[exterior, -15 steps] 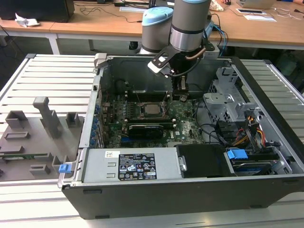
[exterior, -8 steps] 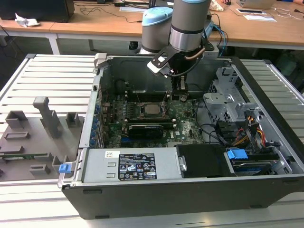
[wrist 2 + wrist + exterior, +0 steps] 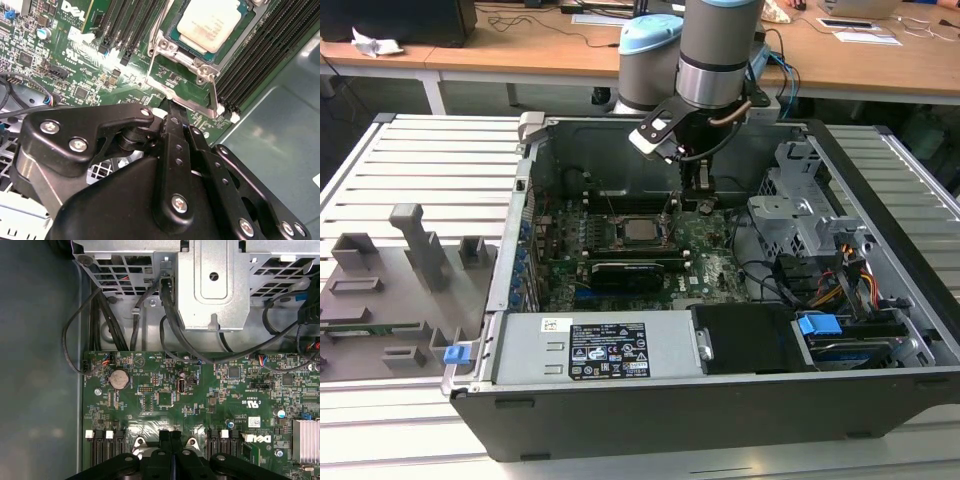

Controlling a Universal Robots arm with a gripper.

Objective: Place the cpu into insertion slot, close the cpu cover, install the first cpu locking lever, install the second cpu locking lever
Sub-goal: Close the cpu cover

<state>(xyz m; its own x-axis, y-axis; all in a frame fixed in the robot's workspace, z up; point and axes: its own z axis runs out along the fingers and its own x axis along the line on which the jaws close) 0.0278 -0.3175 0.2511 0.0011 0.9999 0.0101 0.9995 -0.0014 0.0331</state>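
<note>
Exterior view: my arm hangs over the open PC case (image 3: pixel 720 410), which sits on a slatted table (image 3: pixel 410 160). My gripper (image 3: pixel 698 195) is down inside the case, just beside the insertion slot (image 3: pixel 613 236) on the exterior view's right. The cpu (image 3: pixel 638 231) is already seated in that slot on the green motherboard (image 3: pixel 710 250). The black graphics card (image 3: pixel 635 272) lies just in front of it, w/ the power supply (image 3: pixel 590 350) nearer the camera. The drive cage (image 3: pixel 795 200) is on the exterior view's right, and a grey fixture tray (image 3: pixel 380 300) sits on the table outside the case. Second wrist view: gripper (image 3: pixel 167 107) clenched, fingers (image 3: pixel 175 125) pressed together, nothing visible btwn them. The tips are low over the motherboard (image 3: pixel 75 60), just beside the socket's edge. The cpu (image 3: pixel 207 25) lies flat, silver top up, and the cpu cover (image 3: pixel 172 50) stands open beside it as a metal frame. A thin silver locking lever (image 3: pixel 213 92) runs along one side of the socket, close to my tips; can't tell if I touch it. Black memory slots (image 3: pixel 250 55) flank the socket. First wrist view: gripper (image 3: pixel 170 434) shut tight, the two fingers (image 3: pixel 164 445) side by side and touching, btwn the white-latched memory slots (image 3: pixel 100 445). Beyond are the motherboard (image 3: pixel 200 400) w/ a coin cell battery (image 3: pixel 119 379), a finned heatsink (image 3: pixel 306 440), black cables (image 3: pixel 170 315) and the drive cage (image 3: pixel 215 285).
</note>
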